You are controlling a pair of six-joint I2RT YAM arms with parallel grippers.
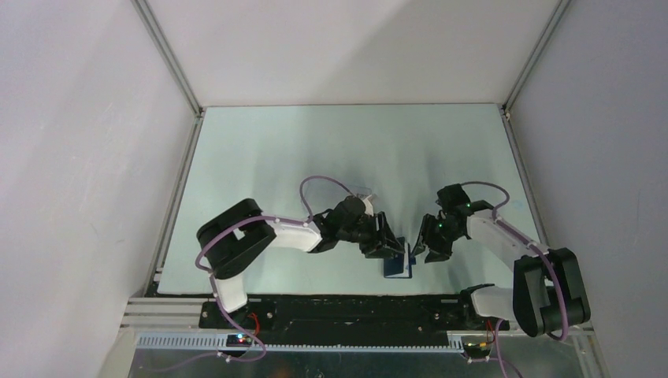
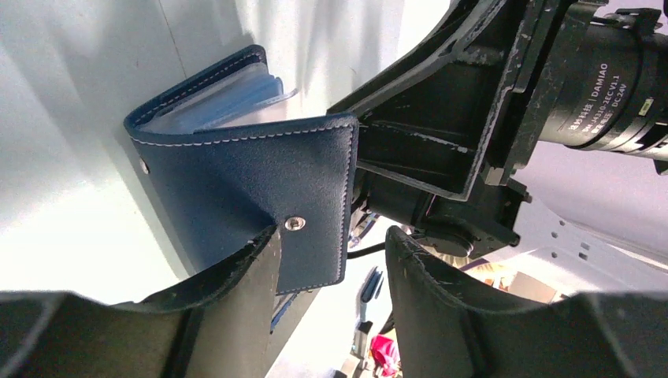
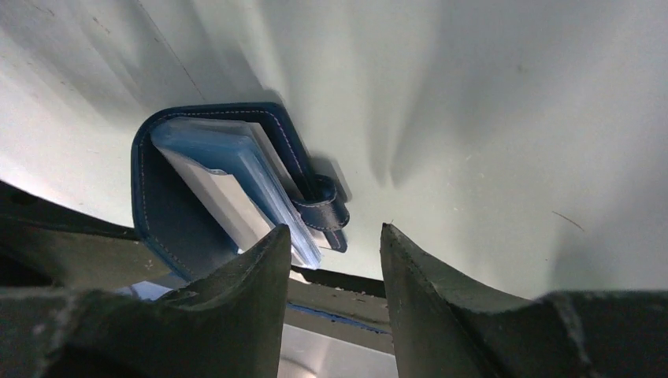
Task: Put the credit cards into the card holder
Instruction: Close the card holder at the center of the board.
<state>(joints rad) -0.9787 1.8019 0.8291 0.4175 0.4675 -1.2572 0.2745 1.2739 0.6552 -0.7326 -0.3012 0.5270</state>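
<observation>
Our left fingers stand wide apart. The lower corner of the small dark navy-blue folding card holder shows in the gap, and 1 finger overlaps its cover near the metal snap stud. We see no pinch.

Our right fingers are also spread. 1 tip is against the edge of the holder's pale blue inner sleeves, beside its closing strap.

The holder stands half open on the pale green bench near its front edge, between both wrists. The left arm folds at the elbow and reaches right. The right arm reaches left, wrist low.

Something pale and nearly see-through lies behind the left wrist, too unclear to identify or read. We cannot tell whether the sleeves hold cards.
</observation>
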